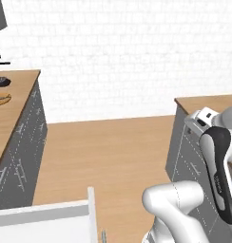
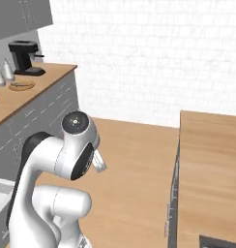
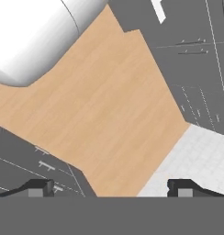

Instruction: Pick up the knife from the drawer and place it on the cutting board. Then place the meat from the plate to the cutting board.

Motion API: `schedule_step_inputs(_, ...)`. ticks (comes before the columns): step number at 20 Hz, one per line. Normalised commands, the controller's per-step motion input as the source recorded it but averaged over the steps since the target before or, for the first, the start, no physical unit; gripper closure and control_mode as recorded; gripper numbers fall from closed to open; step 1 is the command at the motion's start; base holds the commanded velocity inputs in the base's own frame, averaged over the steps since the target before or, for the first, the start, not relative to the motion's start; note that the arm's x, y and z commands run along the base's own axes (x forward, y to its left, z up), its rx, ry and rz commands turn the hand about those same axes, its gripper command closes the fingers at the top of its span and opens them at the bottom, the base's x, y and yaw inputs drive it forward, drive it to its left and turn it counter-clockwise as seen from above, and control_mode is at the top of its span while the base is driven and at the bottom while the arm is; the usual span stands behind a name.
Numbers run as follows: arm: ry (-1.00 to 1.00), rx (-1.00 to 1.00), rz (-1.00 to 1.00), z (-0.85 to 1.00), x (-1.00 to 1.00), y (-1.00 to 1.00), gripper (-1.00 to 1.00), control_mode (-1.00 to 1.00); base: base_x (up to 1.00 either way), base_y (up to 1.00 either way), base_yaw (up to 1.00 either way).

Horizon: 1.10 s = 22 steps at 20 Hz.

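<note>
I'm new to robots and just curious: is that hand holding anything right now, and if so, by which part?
Nothing is held. The hand is open, its two dark fingertips spread wide with only wooden floor, grey cabinet and white wall showing between them.

At the upper left of your right base view, a black coffee machine (image 2: 24, 57) stands on the wooden worktop (image 2: 40, 89), pale bottles (image 2: 3, 72) beside it.
</note>
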Motion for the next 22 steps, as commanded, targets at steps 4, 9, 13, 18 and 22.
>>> schedule_step_inputs(4, 0.0, 0.0, 0.0, 0.0, 0.0, 0.0, -1.0, 1.0, 1.0, 0.02, 0.0)
schedule_step_inputs(9, 0.0, 0.0, 0.0, 0.0, 0.0, 0.0, -1.0, 1.0, 1.0, 0.07, 0.01)
schedule_step_inputs(13, 0.0, 0.0, 0.0, 0.0, 0.0, 0.0, -1.0, 1.0, 1.0, 0.05, 0.12)
schedule_step_inputs(18, 0.0, 0.0, 0.0, 0.0, 0.0, 0.0, -1.0, 1.0, 0.97, 0.01, 0.48)
schedule_step_inputs(22, 0.0, 0.0, 0.0, 0.0, 0.0, 0.0, -1.0, 1.0, 0.52, 0.0, 0.85)
